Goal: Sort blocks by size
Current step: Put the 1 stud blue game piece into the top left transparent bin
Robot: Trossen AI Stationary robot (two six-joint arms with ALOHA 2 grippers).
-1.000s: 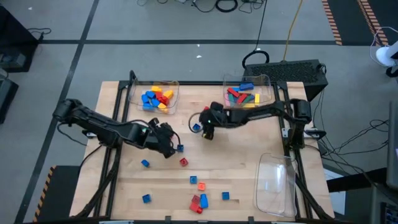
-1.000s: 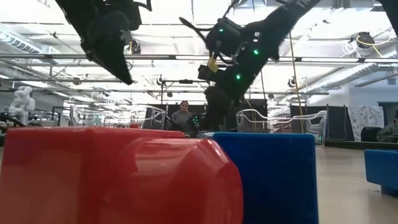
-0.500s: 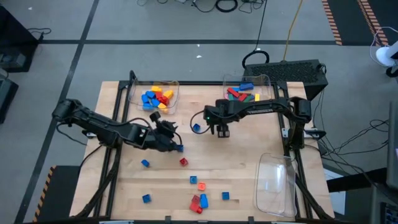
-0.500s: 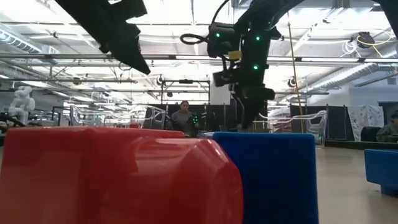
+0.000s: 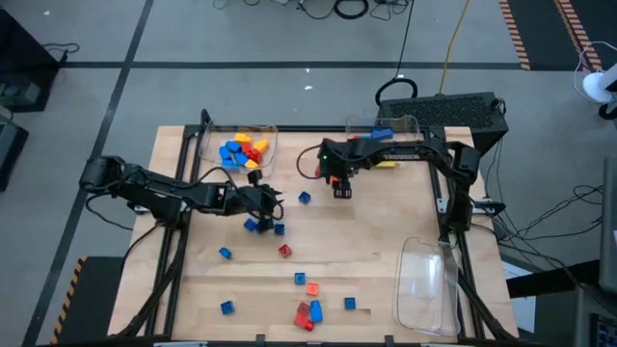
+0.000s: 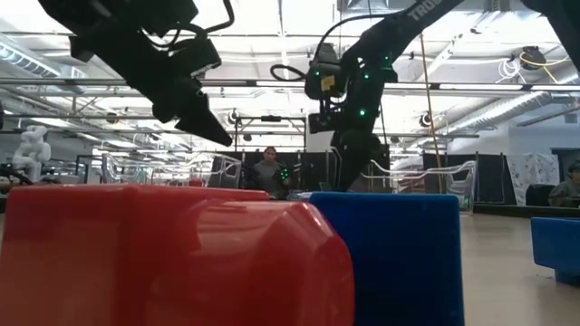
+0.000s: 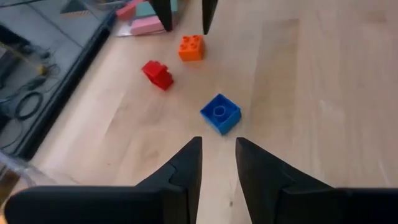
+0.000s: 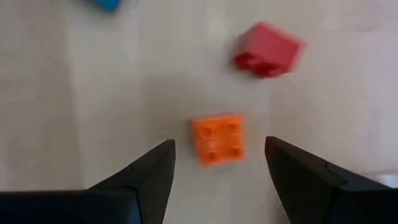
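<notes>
The blocks are small studded plastic bricks in blue, red, orange, yellow and green. Some are four-stud squares, some longer bars.

Three clear trays stand on the table (image 5: 386, 222). The far-left tray (image 5: 208, 146) holds a heap of small blue, yellow, red and orange blocks. The far-right tray (image 5: 416, 127) holds longer red, green, yellow and blue bars. The third tray (image 5: 429, 281) lies at the near right corner.

Loose on the table, the high view shows about eight blue blocks. One (image 5: 305, 198) lies mid-table between the two grippers, and two (image 5: 253, 225) (image 5: 280, 229) lie just beside the left gripper. One (image 5: 224, 253) lies nearer the front left and one (image 5: 227, 307) at the near edge. Three more are in the near cluster, which also holds a red block (image 5: 304, 315) and an orange one (image 5: 312, 287). Another red block (image 5: 284, 251) sits alone mid-table.

The right gripper (image 8: 219, 143) hangs before the far-right tray with its fingers spread wide to either side of an orange four-stud block (image 8: 217, 138). It touches neither side of that block, and a red block (image 8: 268, 50) lies just beyond.

The left gripper (image 7: 217, 144) is left of mid-table, fingers parted by a narrow gap with nothing between them, pointing at the mid-table blue cube.

In the low view a red block (image 6: 172, 263) and a blue block (image 6: 390, 258) fill the foreground, touching.
</notes>
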